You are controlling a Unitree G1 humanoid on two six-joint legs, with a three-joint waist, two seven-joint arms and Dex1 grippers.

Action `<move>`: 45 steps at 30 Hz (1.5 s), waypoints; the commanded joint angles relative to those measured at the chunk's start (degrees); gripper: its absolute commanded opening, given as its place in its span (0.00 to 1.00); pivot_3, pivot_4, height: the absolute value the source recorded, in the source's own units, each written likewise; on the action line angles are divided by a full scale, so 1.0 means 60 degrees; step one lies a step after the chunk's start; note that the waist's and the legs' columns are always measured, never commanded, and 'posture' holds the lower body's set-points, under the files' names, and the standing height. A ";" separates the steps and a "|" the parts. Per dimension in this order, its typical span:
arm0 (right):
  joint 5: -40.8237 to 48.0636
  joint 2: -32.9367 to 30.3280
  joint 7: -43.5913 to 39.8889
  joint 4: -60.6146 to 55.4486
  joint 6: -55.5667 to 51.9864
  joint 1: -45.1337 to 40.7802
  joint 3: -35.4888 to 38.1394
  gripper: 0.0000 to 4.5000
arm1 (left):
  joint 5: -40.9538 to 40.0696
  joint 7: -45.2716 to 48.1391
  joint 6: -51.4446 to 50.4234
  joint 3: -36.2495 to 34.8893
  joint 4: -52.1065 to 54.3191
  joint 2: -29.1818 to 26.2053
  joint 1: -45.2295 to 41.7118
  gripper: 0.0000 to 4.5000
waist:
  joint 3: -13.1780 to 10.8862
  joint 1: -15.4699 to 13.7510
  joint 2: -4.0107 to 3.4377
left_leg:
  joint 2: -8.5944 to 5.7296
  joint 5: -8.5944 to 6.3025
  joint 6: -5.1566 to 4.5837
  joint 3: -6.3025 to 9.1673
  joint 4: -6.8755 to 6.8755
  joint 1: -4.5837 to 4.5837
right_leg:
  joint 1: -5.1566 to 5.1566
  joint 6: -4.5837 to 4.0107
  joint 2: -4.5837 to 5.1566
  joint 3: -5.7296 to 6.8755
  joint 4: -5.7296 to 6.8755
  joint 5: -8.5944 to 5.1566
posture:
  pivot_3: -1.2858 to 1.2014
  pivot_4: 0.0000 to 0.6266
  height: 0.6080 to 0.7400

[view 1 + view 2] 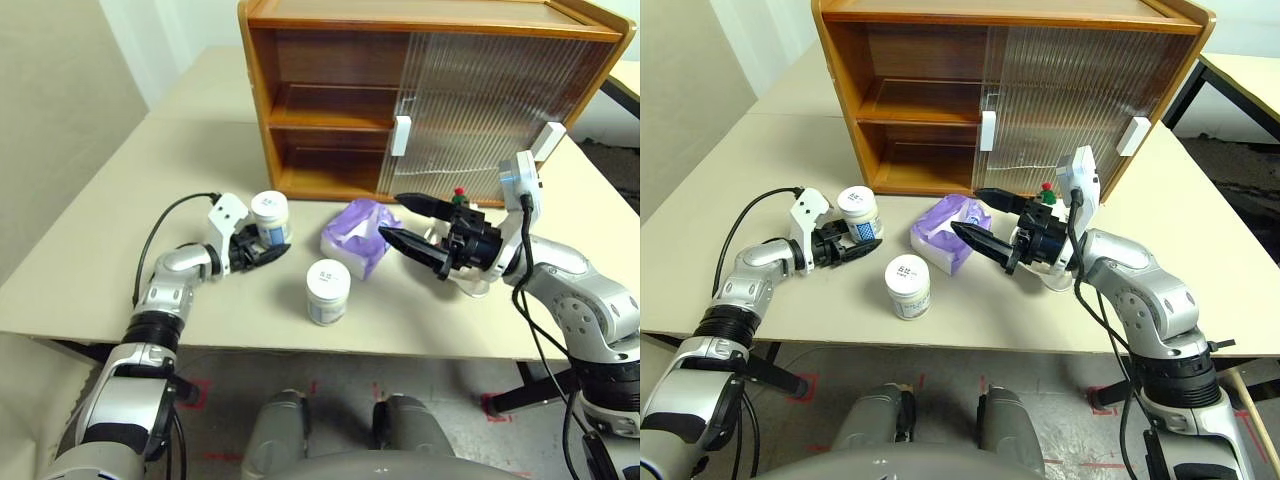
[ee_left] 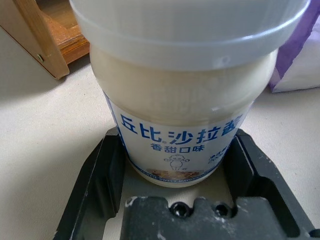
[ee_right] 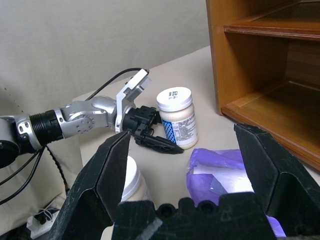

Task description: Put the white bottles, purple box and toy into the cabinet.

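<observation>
One white bottle [image 1: 270, 215] stands on the table in front of the cabinet [image 1: 330, 100], and my left gripper [image 1: 272, 250] is shut on its base, one finger on each side [image 2: 107, 170]. The other white bottle [image 1: 328, 290] stands free nearer the table's front edge. The purple box [image 1: 360, 235] lies between the two arms. My right gripper [image 1: 392, 218] hovers open just right of the box, holding nothing. Behind that gripper the toy's red-and-green hat [image 1: 458, 193] peeks out; the rest of the toy is hidden.
The cabinet's left half is open, showing two bare wooden shelves [image 1: 325, 118]. Its ribbed sliding doors [image 1: 480, 110] with white handles [image 1: 401, 136] cover the right half. The beige table [image 1: 130, 200] has free room to the left of my left arm.
</observation>
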State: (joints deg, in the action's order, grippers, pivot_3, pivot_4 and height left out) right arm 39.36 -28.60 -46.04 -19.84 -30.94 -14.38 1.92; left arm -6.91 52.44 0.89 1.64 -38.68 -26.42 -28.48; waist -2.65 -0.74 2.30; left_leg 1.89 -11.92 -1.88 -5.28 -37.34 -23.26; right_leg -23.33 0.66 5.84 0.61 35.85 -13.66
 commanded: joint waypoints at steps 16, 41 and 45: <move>-0.1115 0.0851 0.1790 -0.0552 0.0805 0.0655 0.0100 1.00 | 0.0043 -0.0953 -0.0455 -0.0206 -0.0013 0.0733 -0.1963 0.69 | -0.0001 0.0052 0.0002 | -0.0004 0.0000 0.0000 -0.0001 0.0001 -0.0018 | -0.0002 0.0084 -0.0004 0.0012 -0.0009 0.0040 | 0.50 0.00 1.00; -0.0819 0.1239 0.3184 -0.1593 0.0020 0.1226 0.0235 1.00 | 0.1748 -0.4225 0.1066 0.0229 -0.5472 0.2552 -0.5274 0.69 | -0.0020 0.0716 0.0025 | -0.0010 0.0000 -0.0001 0.0008 0.0010 -0.0022 | -0.0004 0.0134 -0.0008 0.0016 -0.0015 0.0049 | 0.47 0.03 1.00; -0.0787 0.1440 0.3434 -0.1837 -0.0146 0.1308 0.0009 1.00 | 0.1821 -0.4759 0.0950 0.0114 -0.5721 0.2714 -0.5378 0.69 | -0.0050 0.0745 0.0040 | -0.0010 0.0000 -0.0001 0.0016 0.0016 -0.0022 | -0.0004 0.0138 -0.0007 0.0016 -0.0016 0.0046 | 0.46 0.05 1.00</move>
State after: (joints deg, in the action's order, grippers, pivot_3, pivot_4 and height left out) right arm 34.05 -20.12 -26.19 -29.32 -31.03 -7.07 2.68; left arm 3.45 25.17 6.05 2.79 -72.51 -10.65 -59.03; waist -2.94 3.73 2.54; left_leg 1.83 -11.92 -1.89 -5.18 -37.24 -23.39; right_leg -23.36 1.49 5.80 0.70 35.75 -13.39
